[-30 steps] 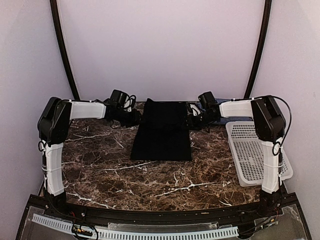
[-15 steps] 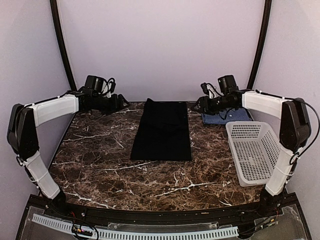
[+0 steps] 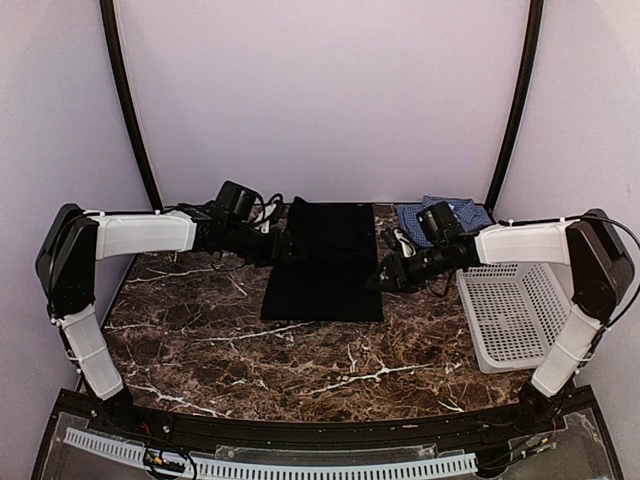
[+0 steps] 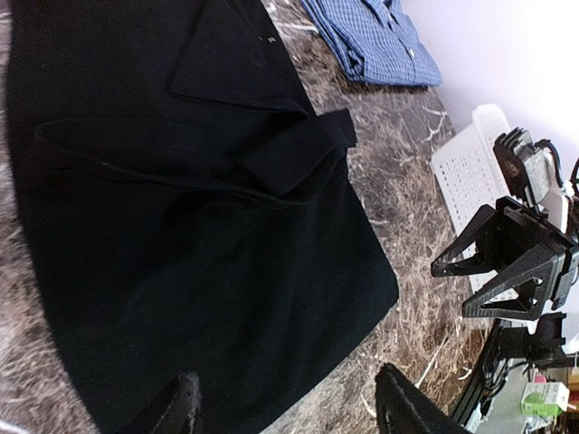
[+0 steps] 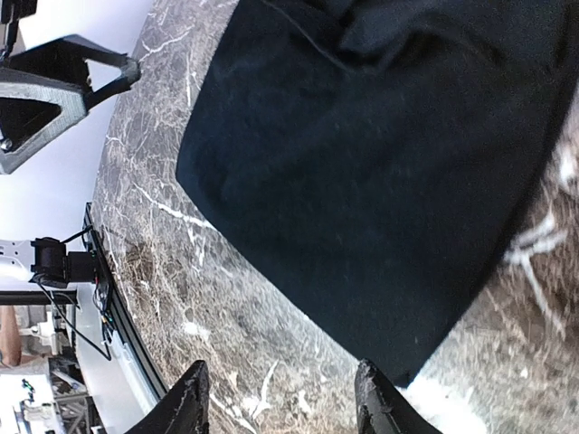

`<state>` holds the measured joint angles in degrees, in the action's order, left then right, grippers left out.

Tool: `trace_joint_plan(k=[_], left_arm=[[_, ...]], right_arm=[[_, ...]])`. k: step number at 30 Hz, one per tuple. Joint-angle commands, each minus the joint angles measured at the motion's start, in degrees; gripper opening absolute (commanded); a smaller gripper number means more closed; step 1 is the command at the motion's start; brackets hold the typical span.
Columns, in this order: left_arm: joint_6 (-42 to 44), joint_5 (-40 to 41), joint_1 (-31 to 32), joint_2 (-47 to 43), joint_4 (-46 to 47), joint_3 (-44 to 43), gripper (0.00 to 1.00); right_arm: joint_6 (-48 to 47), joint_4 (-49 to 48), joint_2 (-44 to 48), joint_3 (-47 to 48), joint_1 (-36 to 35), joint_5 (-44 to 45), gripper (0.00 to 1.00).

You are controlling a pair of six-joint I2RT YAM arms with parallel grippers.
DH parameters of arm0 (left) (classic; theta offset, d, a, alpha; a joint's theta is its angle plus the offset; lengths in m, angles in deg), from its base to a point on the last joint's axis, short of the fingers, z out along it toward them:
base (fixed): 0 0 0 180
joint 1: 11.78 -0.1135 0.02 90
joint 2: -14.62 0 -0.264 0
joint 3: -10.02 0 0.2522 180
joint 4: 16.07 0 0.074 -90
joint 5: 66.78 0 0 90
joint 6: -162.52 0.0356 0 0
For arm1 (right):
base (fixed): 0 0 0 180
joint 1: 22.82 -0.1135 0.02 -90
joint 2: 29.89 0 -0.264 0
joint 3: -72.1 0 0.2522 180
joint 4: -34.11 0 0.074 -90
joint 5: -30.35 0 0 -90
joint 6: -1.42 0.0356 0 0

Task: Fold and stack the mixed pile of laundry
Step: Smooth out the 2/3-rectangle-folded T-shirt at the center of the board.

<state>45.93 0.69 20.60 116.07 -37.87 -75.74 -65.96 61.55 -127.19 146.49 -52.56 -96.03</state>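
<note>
While left gripper (image 3: 288, 246) and right gripper (image 3: 385, 279) gape empty, one black garment (image 3: 325, 265), one checked shirt (image 3: 466, 211), one basket (image 3: 510, 312).

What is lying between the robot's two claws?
The flat, folded plain black cloth garment lies between the left claw and the right claw, as the top view shows.

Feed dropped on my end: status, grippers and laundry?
Left gripper, right gripper open, empty, flanking black garment. Garment flat; checked shirt far right, apart. Nothing in the way.
</note>
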Motion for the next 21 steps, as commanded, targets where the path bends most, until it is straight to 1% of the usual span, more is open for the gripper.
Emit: trace_joint_plan(k=[1,4,6,15,18,21], left_arm=[[-0.2,-5.8,1.8,7.5,4.0,-6.1,0.62],[-0.3,-7.8,2.5,12.3,4.5,-11.2,0.55],[-0.4,-8.6,2.9,15.0,5.2,-13.3,0.53],[-0.8,-11.6,4.2,24.6,9.3,-18.9,0.37],[-0.6,-10.9,4.4,27.2,10.2,-20.4,0.35],[-0.5,-9.7,4.3,29.8,10.0,-23.9,0.34]], right_arm=[[4.8,-7.3,4.3,-4.9,0.1,-0.6,0.51],[5.6,-8.6,4.5,-6.1,-0.2,-1.1,0.5],[5.8,-8.9,3.8,-6.0,-0.7,-0.9,0.48],[7.4,-12.9,-5.3,-3.4,-3.6,-0.2,0.22],[7.9,-13.4,-8.4,-1.9,-4.0,0.3,0.17],[7.8,-13.4,-11.9,-0.8,-4.2,0.8,0.15]])
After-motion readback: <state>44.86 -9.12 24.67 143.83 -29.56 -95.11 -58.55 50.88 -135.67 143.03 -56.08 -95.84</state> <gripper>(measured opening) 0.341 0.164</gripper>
